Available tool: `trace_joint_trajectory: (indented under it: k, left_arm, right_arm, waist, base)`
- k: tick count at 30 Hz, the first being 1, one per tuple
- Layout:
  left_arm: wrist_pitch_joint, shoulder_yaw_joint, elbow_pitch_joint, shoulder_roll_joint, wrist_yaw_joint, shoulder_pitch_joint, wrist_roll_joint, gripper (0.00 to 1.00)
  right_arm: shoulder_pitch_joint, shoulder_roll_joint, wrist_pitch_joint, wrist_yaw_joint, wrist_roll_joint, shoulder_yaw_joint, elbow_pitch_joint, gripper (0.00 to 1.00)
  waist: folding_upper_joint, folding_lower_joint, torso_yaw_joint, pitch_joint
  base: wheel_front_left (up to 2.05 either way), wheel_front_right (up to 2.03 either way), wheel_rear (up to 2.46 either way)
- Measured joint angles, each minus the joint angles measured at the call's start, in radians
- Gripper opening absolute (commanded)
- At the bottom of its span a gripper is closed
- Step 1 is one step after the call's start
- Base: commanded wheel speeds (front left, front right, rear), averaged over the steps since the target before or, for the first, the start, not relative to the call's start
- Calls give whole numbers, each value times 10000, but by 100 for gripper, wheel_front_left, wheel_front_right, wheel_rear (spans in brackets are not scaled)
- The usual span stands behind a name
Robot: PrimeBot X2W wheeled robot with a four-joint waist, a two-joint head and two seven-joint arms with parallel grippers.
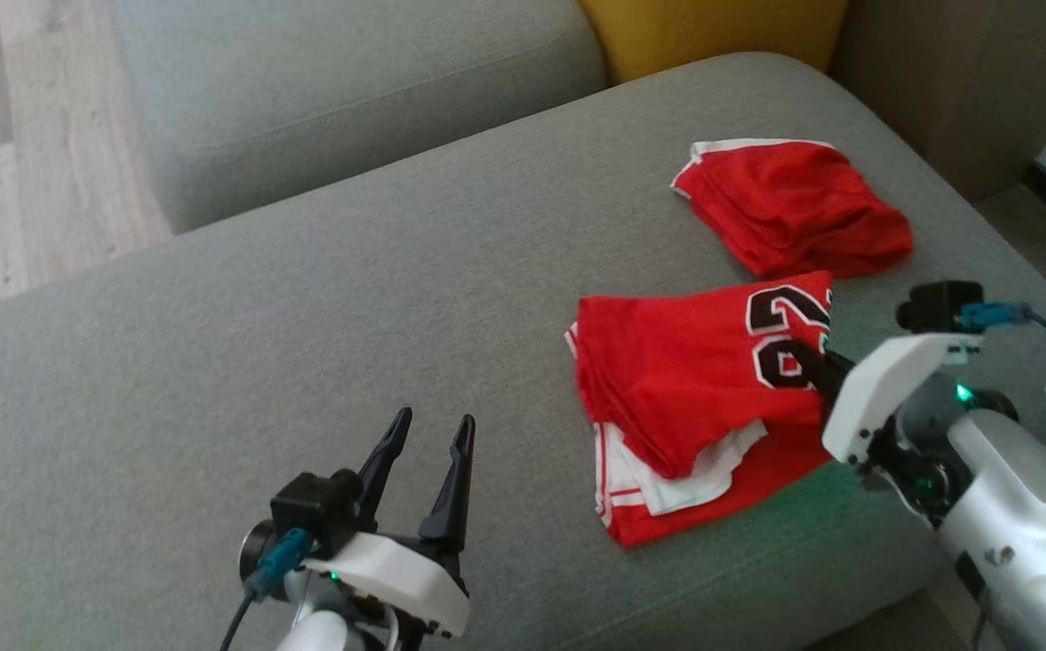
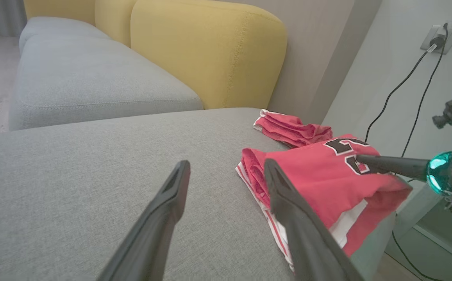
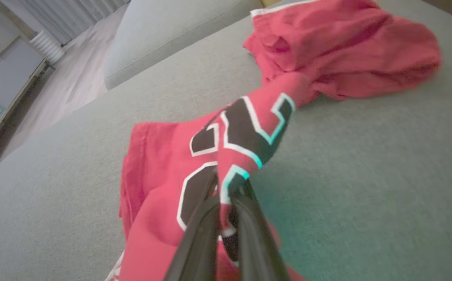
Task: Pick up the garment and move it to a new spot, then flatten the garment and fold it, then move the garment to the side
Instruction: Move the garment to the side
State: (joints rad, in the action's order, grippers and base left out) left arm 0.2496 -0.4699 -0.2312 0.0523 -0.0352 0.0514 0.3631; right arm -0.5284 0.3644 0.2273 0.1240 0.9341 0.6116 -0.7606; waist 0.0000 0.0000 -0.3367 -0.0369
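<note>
Sofa seat (image 1: 306, 316): a broad grey upholstered cushion that takes up most of the head view. It carries two red garments on its right part. The rest of its fabric is bare.
Yellow backrest (image 2: 210, 54): a plump mustard cushion standing behind the seat, against the wall.
Jersey (image 1: 676, 380): the task's garment, red with white trim and a black number outlined in white. It lies roughly folded on the right of the seat, near the front edge, with white layers showing under the lower fold.
Second garment (image 1: 785, 212): a smaller, crumpled red piece with a white edge. It lies just behind the jersey. Whether the two touch is not clear.
Right gripper (image 1: 814, 363): it reaches in from the right. Its dark fingers (image 3: 198, 234) are pressed together on a fold of the jersey at the printed number, and the cloth is drawn into a raised ridge.
Left gripper (image 1: 437, 416): it hovers over bare seat to the left of the jersey. Its fingers (image 1: 450, 488) are spread wide and hold nothing.
Wall socket (image 2: 438, 37): two black cables hang down from it.
</note>
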Motion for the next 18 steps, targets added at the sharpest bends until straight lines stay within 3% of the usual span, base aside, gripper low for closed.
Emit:
trace_joint_trajectory:
  k: [8, 18]
  left_arm:
    - [-2, -46, -236, -2, 2, 10, -198, 100]
    - [-2, -69, -454, -17, -2, 982, -694, 100]
  right_arm:
    - [-1704, 443, -77, 0, -117, 957, 510, 0]
    - [-3906, 1825, -268, 0, -75, 1239, -240, 0]
  waist:
    - [0, 0, 565, 527]
    - [0, 1, 1207, 1952]
  base:
    - [0, 0, 0]
    - [0, 0, 0]
